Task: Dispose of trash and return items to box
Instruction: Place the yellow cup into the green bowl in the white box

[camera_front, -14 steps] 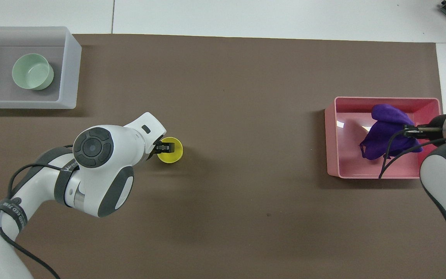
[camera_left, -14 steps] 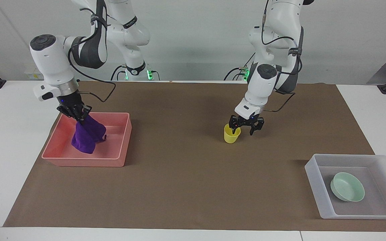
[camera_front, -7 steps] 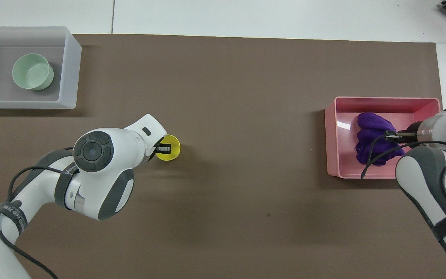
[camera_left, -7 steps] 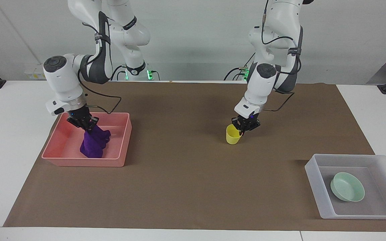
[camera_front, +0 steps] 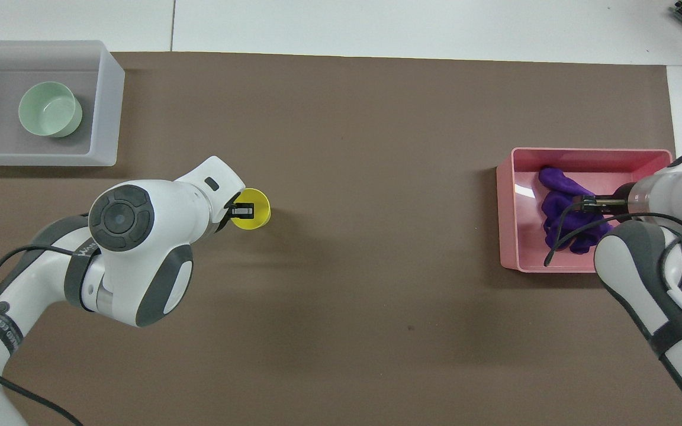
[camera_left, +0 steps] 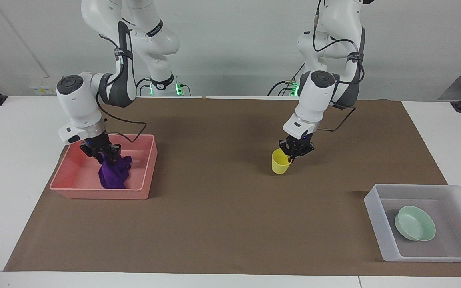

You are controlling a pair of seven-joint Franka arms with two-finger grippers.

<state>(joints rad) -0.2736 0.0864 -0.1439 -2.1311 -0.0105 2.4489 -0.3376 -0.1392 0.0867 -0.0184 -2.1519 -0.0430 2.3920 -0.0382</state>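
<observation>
Yellow cup (camera_left: 280,163) pinched by its rim in the left gripper (camera_left: 294,152) could tip out en route to the box (camera_left: 375,216); right gripper (camera_left: 106,157) is releasing the purple rag (camera_left: 113,175) in the pink bin (camera_left: 145,176).

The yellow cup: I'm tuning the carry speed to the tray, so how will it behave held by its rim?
The yellow cup looks thin-walled and empty, so probably light. The left gripper pinches only one spot on the rim, so it may swing or tilt during fast moves. Its smooth plastic could slip; its narrower base suggests it may tip if set down carelessly.
</observation>
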